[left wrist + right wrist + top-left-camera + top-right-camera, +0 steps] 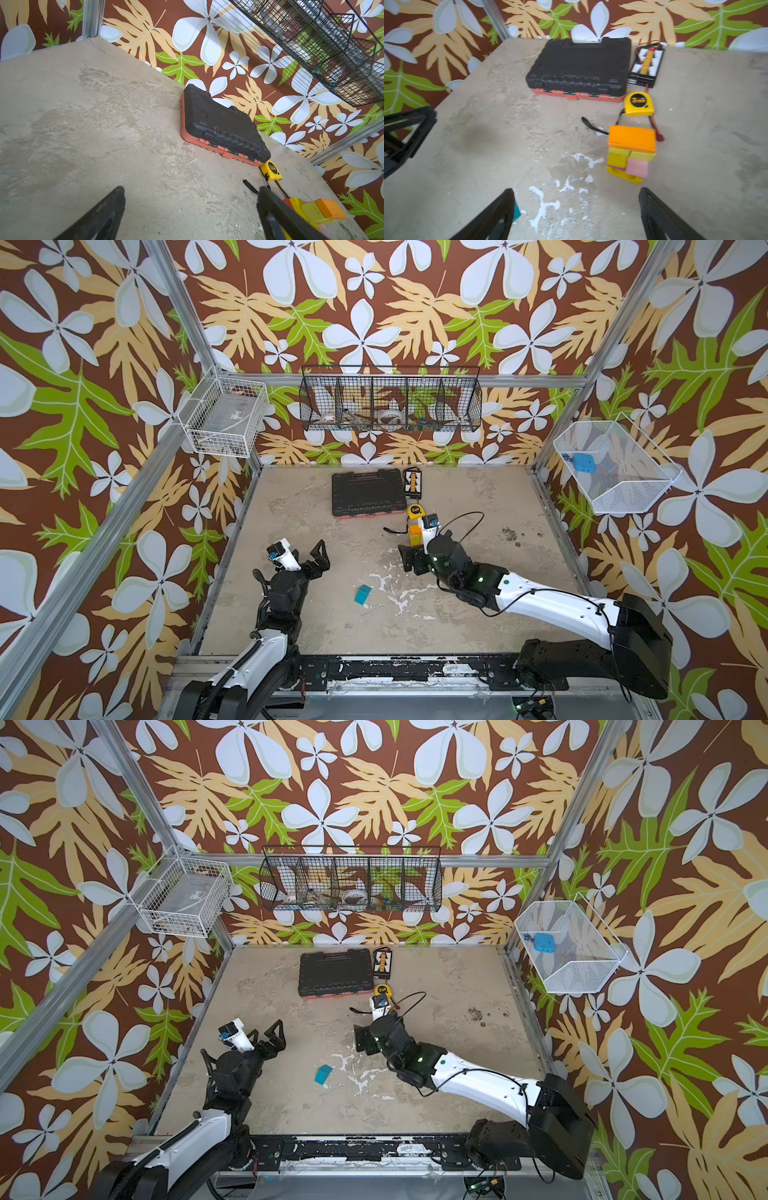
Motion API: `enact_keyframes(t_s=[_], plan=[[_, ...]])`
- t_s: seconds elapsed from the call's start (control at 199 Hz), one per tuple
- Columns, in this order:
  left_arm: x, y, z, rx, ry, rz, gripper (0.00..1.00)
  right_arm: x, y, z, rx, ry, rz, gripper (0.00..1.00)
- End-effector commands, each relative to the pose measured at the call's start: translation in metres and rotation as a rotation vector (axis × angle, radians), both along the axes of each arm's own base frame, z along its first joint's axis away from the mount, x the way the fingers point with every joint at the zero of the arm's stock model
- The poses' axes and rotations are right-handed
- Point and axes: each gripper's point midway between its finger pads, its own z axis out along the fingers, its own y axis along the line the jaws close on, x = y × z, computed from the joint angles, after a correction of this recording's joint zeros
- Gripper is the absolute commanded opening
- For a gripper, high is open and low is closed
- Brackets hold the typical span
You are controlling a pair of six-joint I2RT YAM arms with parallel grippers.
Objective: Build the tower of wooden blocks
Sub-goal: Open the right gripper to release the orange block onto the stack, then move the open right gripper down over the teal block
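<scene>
Tower (631, 153) stands orange-topped; teal block (363, 594) lies loose on the worktop (332, 635).
Left pincer (191, 188) and right pincer (576, 190) both gape empty; next, one should likely grasp that block.

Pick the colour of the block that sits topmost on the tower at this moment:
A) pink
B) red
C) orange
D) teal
C: the right wrist view shows an orange block capping the tower, while the teal block lies alone on the table, apart from the stack.
</scene>
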Motion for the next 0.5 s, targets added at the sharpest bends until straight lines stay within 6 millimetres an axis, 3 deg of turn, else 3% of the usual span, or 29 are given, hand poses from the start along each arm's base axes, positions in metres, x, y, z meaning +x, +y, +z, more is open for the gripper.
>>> enact_keyframes(t_s=[0.0, 0.096, 0.332, 0.493], plan=[[0.002, 0.003, 0.010, -0.005, -0.037, 0.017, 1.00, -0.021, 0.034, -0.005, 0.095, 0.008, 0.010, 0.91], [0.002, 0.003, 0.010, -0.005, -0.035, 0.021, 1.00, -0.039, 0.058, -0.032, 0.038, 0.037, 0.000, 0.89], [-0.001, 0.005, 0.009, -0.007, -0.036, 0.027, 1.00, -0.057, 0.116, -0.089, -0.050, 0.140, 0.075, 0.84], [-0.001, 0.005, 0.010, -0.007, -0.038, 0.027, 1.00, -0.052, 0.128, -0.111, -0.159, 0.126, 0.030, 0.87]])
